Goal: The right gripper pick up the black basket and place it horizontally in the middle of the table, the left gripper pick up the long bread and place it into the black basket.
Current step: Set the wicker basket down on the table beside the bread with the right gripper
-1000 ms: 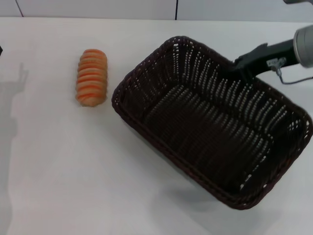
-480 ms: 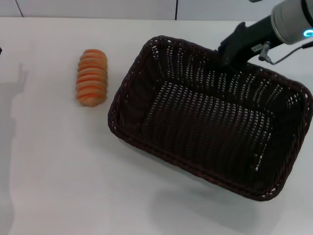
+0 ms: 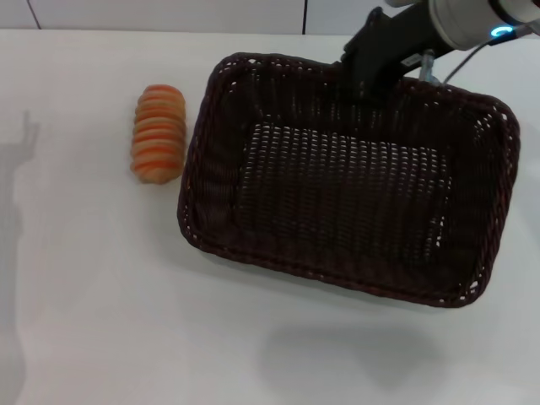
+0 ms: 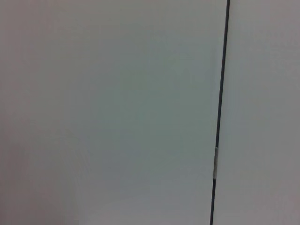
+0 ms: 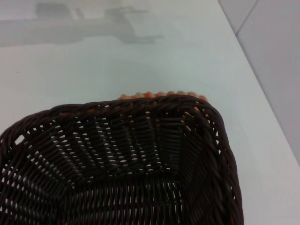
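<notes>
The black basket (image 3: 346,177) hangs above the white table (image 3: 101,304), nearly level, with its long side running left to right; its shadow lies on the table below it. My right gripper (image 3: 364,78) is shut on the basket's far rim, with the blue-lit arm reaching in from the upper right. The long bread (image 3: 158,133) lies on the table just left of the basket, apart from it. In the right wrist view the basket (image 5: 117,164) fills the lower left of the frame, and the bread (image 5: 159,95) peeks over its rim. My left gripper is out of view.
The left wrist view shows only a plain white panel with a dark seam (image 4: 219,112). A wall runs along the table's far edge (image 3: 253,32). An arm's shadow falls on the table's left side (image 3: 17,186).
The right gripper has moved left and farther back with the basket. The basket has turned from a diagonal to nearly horizontal and shifted closer to the bread. The bread has not moved.
</notes>
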### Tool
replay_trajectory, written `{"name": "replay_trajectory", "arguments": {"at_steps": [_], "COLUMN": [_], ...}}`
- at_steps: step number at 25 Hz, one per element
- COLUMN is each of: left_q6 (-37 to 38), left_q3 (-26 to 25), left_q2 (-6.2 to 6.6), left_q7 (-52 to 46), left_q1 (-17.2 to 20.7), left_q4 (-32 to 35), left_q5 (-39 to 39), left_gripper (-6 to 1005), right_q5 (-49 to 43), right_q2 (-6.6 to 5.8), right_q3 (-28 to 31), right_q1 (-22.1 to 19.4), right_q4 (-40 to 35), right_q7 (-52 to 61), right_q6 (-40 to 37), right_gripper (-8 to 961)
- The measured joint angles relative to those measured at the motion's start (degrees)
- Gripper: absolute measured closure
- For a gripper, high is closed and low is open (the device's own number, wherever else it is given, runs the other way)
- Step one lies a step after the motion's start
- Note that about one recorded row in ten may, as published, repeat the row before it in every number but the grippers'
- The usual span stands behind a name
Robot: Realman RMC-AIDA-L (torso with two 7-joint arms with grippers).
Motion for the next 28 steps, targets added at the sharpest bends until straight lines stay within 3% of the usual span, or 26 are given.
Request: {"name": "replay_trajectory", "arguments": {"at_steps": [15, 28], "left_q6": [-0.1, -0.1], "left_q3": [0.0, 0.0], "left_q2": [0.09, 0.02], "left_q7": [-0.6, -0.6], "left_q1": [-0.4, 0.0], "left_q4": [0.4, 0.8], "left_q5": [-0.5, -0.5], "left_gripper": [141, 141], "right_q5": [0.8, 4.5], "right_q2": [2.13, 2.97], "right_q3": [-11.8, -19.3], "right_q1": [1.9, 2.4], "right_q4": [3.7, 4.8], "right_q7": [-1.3, -1.1], "right_q6": [8.1, 10.0], "right_gripper": [775, 745]}}
